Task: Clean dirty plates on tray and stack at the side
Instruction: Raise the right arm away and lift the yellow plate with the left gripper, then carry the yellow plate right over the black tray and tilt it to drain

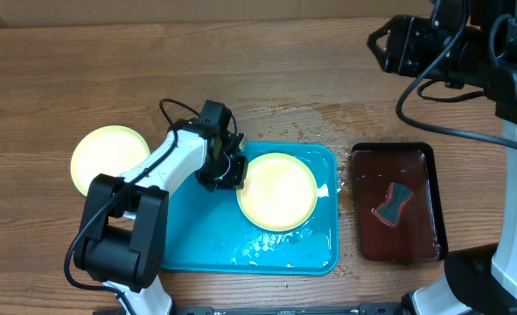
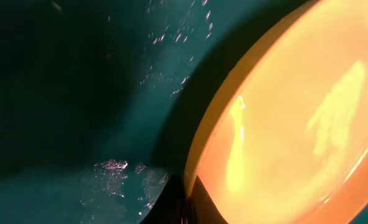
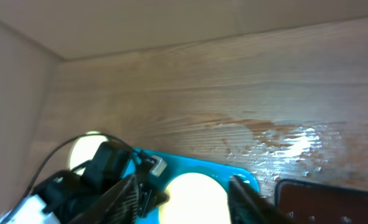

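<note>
Overhead view: the turquoise rectangular plastic tray sits low in the middle of the frame on the wooden table. A pale yellow round plastic plate lies in its right half. The left gripper is at the plate's left edge. In the left wrist view its fingers are pressed together on the thin rim at the bottom of the frame, with the wet tray floor on the left.

A second pale yellow plate lies on the wood just left of the tray. At right a dark brown-red black-rimmed tray holds a dark grey bow-shaped pad.

The right gripper hangs high at the upper right, fingers apart and holding nothing.

The main risk is the hold itself, a pinch on one wet, slick edge. If the plate is lifted from that side it may swing down, slide out of the fingers, or drip across the table. Water under the plate may also make it cling and drag the tray. The other arm is well apart, too far to steady anything.
</note>
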